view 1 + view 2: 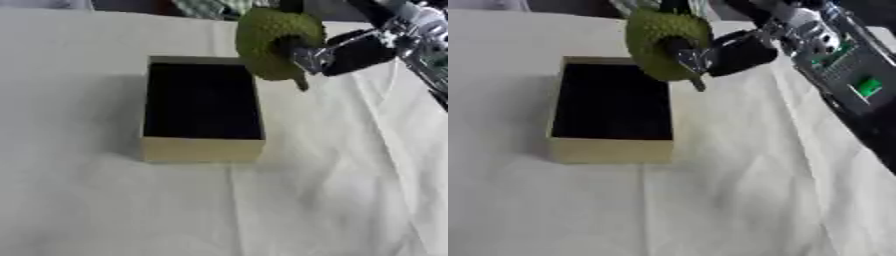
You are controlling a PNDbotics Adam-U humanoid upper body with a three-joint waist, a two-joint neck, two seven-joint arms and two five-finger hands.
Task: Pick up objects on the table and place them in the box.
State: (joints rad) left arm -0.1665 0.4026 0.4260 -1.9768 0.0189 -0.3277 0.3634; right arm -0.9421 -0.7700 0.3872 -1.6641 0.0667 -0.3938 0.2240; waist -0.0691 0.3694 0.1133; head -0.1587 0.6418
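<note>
**Green bumpy object held above far right corner of box**

The right hand (pixel 350 52) is seen coming in from the upper right, with the arm (pixel 833 55) running down the right side of the right eye view. Its fingers are curled round a green bumpy object (pixel 262 40), roundish, with a short dark stem pointing down at its near edge. One silver-tipped finger (pixel 302 55) is laid across the front of the object; the rest of the hand is hidden behind and to the right of it.

The object is held in the air, clear of the cloth. It overlaps the far right corner of the box (pixel 201 150) in both views; whether it is directly over the opening or just beside the rim cannot be told.

The box is a tan, open-topped rectangle with a dark interior (pixel 203 100). It is placed centre-left on the table, and is about square. Nothing can be made out inside it; the interior reads as uniformly dark.

The table is covered by a white cloth (pixel 332 200), creased, with a fold line running from the near wall of the box toward the near edge.

A green part is visible on a circuit board (pixel 868 87) on the right arm.

The left hand is not seen in either view.
</note>
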